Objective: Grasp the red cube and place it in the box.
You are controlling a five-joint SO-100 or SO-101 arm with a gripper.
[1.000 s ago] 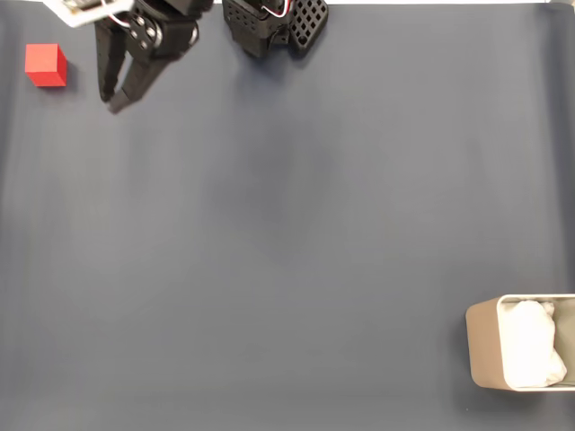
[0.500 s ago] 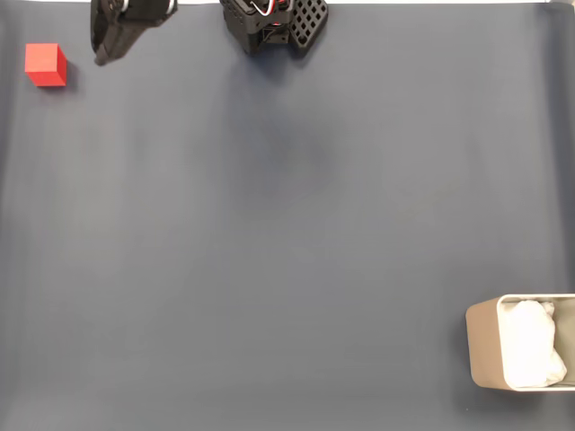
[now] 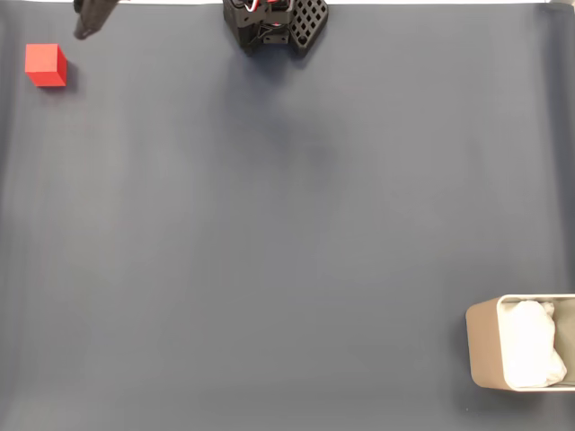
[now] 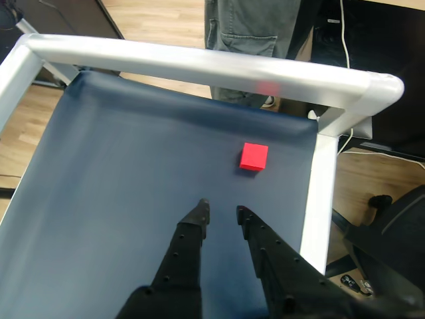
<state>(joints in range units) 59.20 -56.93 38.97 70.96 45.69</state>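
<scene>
Fixed view, looking down. One red cube (image 3: 45,65) sits at the far left of the dark blue-grey mat (image 3: 287,233), near the top edge. One box (image 3: 521,355), beige with white padding (image 3: 533,344) inside, stands at the lower right corner, cut by the picture's right edge, well apart from the cube. One arm base (image 3: 272,20), black with a perforated panel, sits at the top centre. The gripper (image 3: 86,27) enters at the top left as a dark tip, just right of and above the cube, not touching it; finger state cannot be told from here.

Wrist view. Two black fingers (image 4: 188,239) reach up from the bottom edge with a narrow gap between the tips of the gripper (image 4: 220,212); slightly parted, holding nothing. The one red cube (image 4: 254,157) lies on the mat (image 4: 119,179) ahead of the tips and a little to the right, apart from them, near the mat's corner. A white frame (image 4: 199,63) borders the mat on the far side and both flanks. Beyond it: wood floor (image 4: 159,16), a person's trouser legs (image 4: 249,26), a dark desk with a cable (image 4: 345,40), part of an office chair (image 4: 392,226) at lower right.
</scene>
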